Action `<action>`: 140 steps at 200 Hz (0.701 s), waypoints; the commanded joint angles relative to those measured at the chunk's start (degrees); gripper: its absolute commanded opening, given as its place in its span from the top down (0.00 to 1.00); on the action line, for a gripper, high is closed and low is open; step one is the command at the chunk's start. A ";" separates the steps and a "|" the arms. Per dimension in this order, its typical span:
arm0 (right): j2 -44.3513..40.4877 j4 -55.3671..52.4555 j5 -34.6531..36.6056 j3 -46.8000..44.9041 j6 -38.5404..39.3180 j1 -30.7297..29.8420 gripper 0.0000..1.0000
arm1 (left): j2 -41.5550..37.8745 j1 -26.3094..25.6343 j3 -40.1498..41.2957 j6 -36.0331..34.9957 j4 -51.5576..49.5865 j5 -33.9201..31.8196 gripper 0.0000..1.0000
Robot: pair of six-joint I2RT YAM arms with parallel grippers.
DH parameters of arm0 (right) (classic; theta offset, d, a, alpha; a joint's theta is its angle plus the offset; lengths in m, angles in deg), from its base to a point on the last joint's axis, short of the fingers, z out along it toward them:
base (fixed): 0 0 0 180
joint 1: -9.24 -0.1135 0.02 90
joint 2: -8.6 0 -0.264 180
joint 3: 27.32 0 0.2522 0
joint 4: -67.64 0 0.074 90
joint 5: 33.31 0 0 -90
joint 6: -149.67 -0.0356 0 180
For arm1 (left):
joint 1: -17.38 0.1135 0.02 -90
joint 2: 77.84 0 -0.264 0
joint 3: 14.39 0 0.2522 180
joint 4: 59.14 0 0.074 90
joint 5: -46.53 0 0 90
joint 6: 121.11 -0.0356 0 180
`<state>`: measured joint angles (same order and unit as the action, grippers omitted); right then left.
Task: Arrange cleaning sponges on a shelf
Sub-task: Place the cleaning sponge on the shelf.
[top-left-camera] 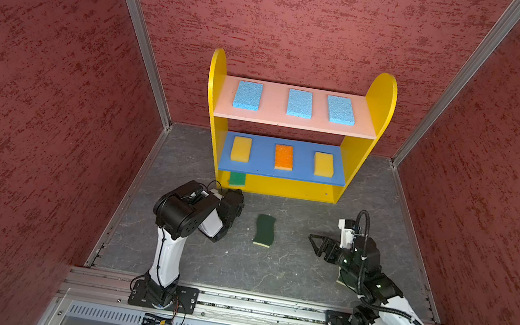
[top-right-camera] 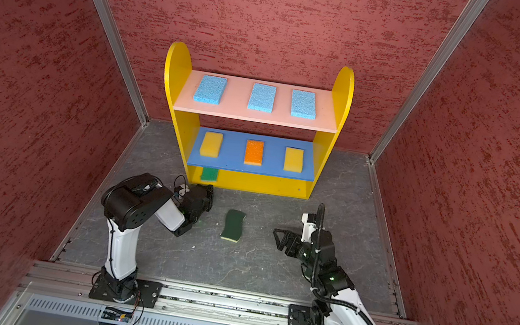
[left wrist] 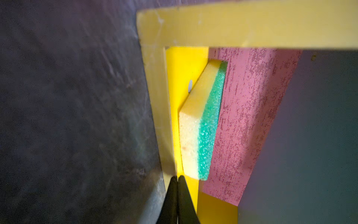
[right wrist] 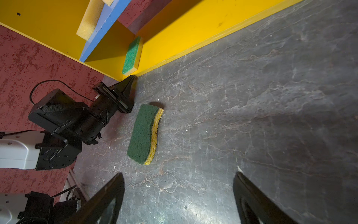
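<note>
Red mottled walls [top-left-camera: 309,19], grey marbled floor [top-left-camera: 269,271], aluminium rail [top-left-camera: 264,307].

Both top views look steeply down from the front; 2 wrist views sit low, close, sharing the bright green sponge [left wrist: 210,120].

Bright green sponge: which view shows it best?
Left wrist view: the bright green sponge is closest and largest, green top and pale foam layer both clear. The right wrist view shows it smaller, whole, on the shelf base. Both top views catch only its front end under the blue board.
</note>
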<state>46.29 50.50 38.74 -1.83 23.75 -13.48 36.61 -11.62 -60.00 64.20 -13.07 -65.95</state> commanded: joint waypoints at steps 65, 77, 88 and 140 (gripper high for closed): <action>-1.04 3.00 -0.78 -2.47 0.77 -0.15 0.11 | 5.62 -0.14 -1.61 3.18 -0.41 -2.37 0.99; -1.04 3.28 -0.86 -2.66 0.63 -0.21 0.11 | 6.60 -0.23 -2.00 3.47 0.57 -2.37 0.99; -1.04 3.54 -0.99 -2.97 0.55 -0.25 0.11 | 6.92 -0.19 -2.19 3.39 0.51 -2.39 0.99; -0.43 4.84 -1.14 -3.93 -0.05 -0.21 0.11 | 5.21 0.21 -1.90 3.43 -2.64 -2.83 0.99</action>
<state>45.79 52.73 38.60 -5.06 23.99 -13.48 40.66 -11.66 -63.09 67.10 -8.39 -68.68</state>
